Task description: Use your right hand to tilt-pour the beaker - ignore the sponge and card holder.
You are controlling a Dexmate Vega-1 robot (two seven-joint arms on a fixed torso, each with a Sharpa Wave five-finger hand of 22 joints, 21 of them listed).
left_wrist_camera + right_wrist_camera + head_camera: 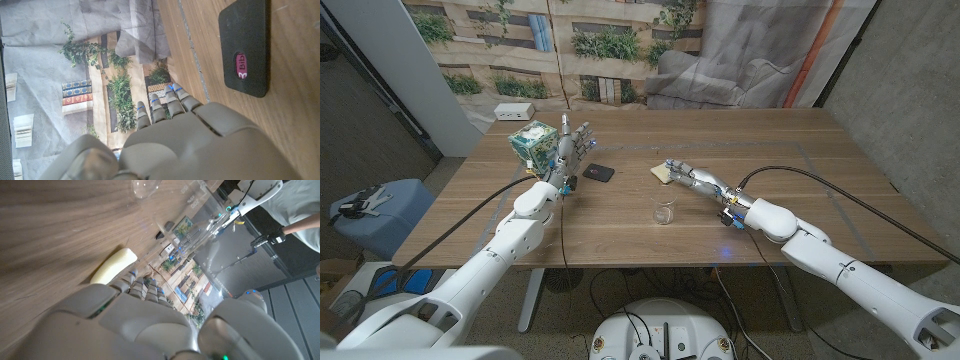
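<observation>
The clear glass beaker [665, 212] stands upright near the table's middle, with nothing touching it; its glass [150, 187] also shows in the right wrist view. My right hand [692, 179] lies just beyond and to the right of it, fingers stretched toward a pale yellow sponge [661, 172] [114, 266] and holding nothing. My left hand [574, 141] is raised above the table with its fingers [167, 102] pointing level toward the back, empty. The black card holder [599, 172] [246, 46] lies on the wood between the two hands.
A green patterned cube [532, 143] stands beside my left hand. A white power strip [514, 110] sits at the far left edge of the table [800, 150]. A person's arm [300, 226] shows in the right wrist view.
</observation>
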